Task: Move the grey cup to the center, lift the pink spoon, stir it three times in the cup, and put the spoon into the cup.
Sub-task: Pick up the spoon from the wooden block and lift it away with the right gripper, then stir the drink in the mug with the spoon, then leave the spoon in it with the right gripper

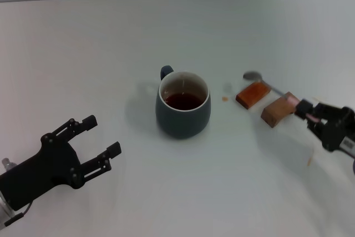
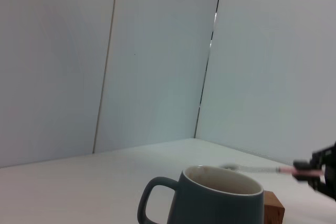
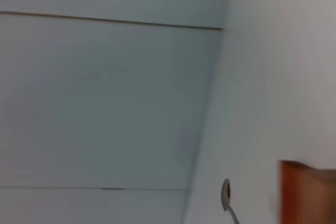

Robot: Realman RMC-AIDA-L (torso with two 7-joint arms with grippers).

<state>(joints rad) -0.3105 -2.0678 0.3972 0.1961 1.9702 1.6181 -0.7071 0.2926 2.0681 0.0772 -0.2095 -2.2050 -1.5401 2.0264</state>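
White table (image 1: 111, 43): squat slate-grey ceramic cup (image 1: 183, 112) of dark liquid at centre. Left gripper (image 1: 100, 140) near-left, fingers spread, holding nothing. Right gripper (image 1: 308, 112) clenched on pink-handled metal spoon (image 1: 277, 89), its shaft across two brown wooden blocks (image 1: 266, 101) right of the cup.

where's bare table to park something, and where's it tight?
Free: the table's far side behind the grey cup, and between cup and open left claw. Tight: cup's right, with two wooden blocks, pink spoon and right claw.
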